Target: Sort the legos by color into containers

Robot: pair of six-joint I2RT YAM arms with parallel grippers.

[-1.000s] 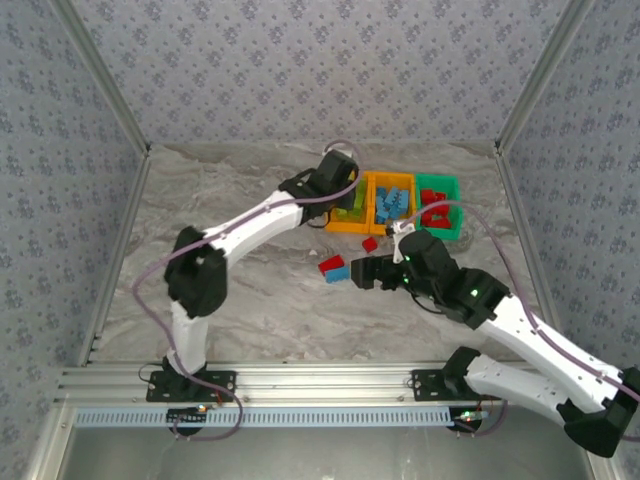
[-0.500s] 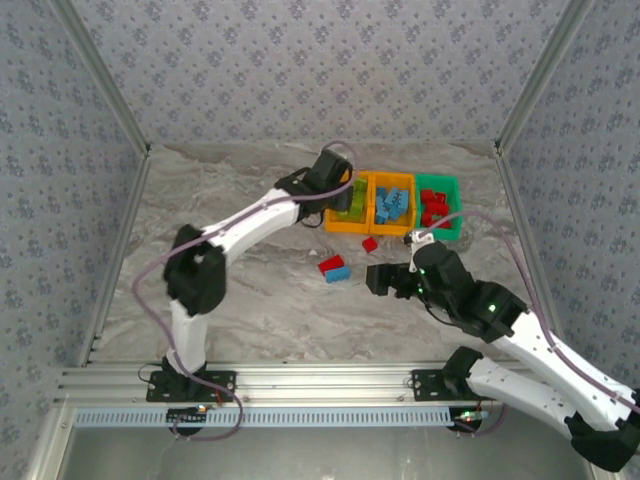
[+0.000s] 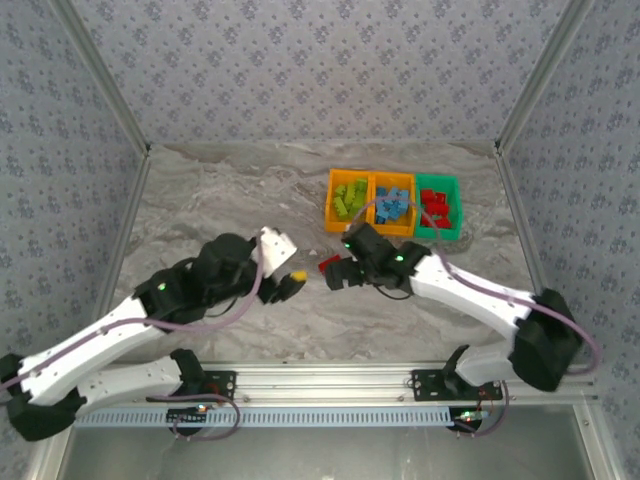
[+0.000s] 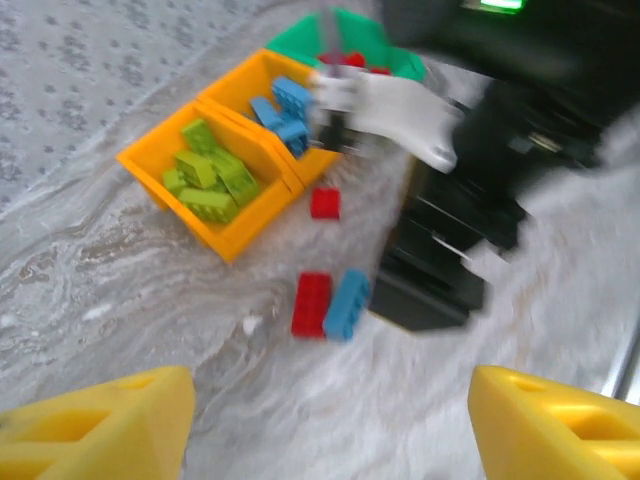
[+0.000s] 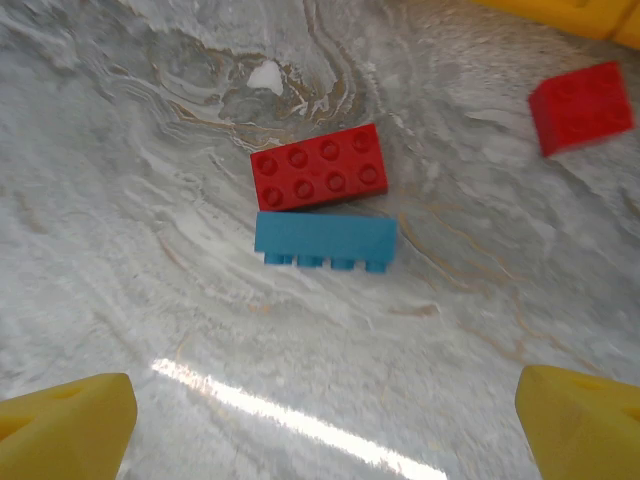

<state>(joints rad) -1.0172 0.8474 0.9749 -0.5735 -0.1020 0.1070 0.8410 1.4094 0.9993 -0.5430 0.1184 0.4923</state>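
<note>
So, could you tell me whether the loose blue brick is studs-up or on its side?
On its side: the blue brick shows its studs along one edge.

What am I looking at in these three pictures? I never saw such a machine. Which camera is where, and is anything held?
These are two robot arms fixed at the near edge of a marbled table. One picture comes from a camera above and behind them. The other two come from a camera on each wrist; the yellow shapes in the bottom corners are that arm's own fingers. The left gripper and the right gripper are open and hold nothing. At the far side stand three bins: the left orange bin holds green bricks, the middle orange bin blue bricks, the green bin red bricks. Loose on the table lie a red brick, a blue brick beside it and a smaller red brick.
</note>
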